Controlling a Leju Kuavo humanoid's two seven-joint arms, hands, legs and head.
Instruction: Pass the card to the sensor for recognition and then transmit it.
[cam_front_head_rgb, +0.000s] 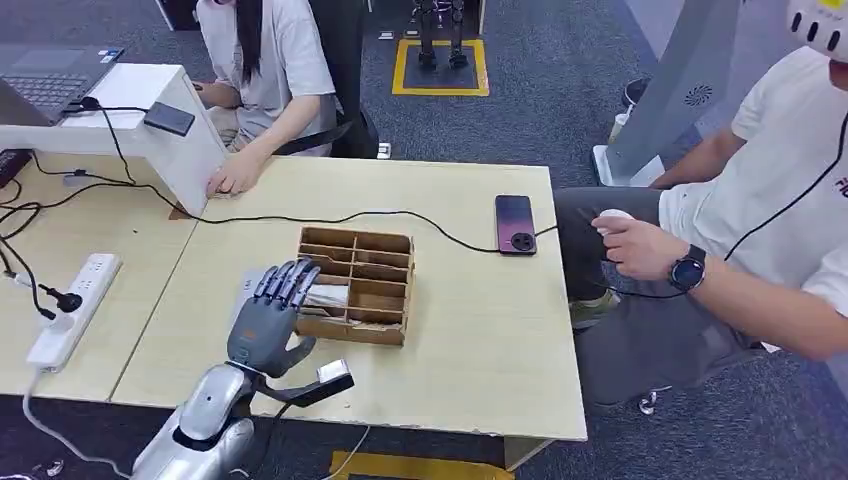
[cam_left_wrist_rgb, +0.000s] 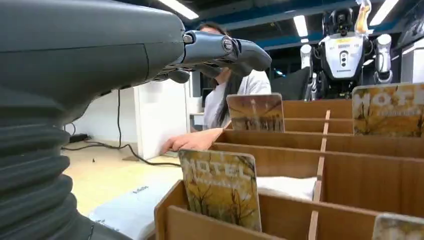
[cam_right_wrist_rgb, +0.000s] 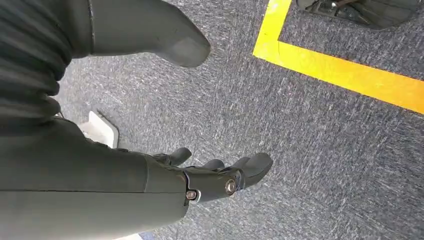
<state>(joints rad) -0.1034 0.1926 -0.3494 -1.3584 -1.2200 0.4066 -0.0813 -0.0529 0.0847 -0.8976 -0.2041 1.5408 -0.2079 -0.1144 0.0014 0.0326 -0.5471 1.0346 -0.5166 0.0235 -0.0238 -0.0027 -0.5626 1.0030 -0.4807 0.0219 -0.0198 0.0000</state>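
Yellow-printed "HOTEL" card (cam_left_wrist_rgb: 221, 187) stands upright in near slot of compartmented wooden box (cam_front_head_rgb: 382, 290), box at table centre. My left hand (cam_front_head_rgb: 272, 305) hovers over box's 9 o'clock end, fingers spread wide, holding nothing — card just below and ahead of fingertips, not touched. Risk, as I judge: broad fingers catch divider, tip box, or drag neighbouring card (cam_left_wrist_rgb: 255, 112). Right hand (cam_right_wrist_rgb: 210, 177) hangs over carpet, loosely open, empty.

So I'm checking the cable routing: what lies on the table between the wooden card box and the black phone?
In the head view, a thin black cable crosses the pale wooden table between the wooden compartment box and the black phone.
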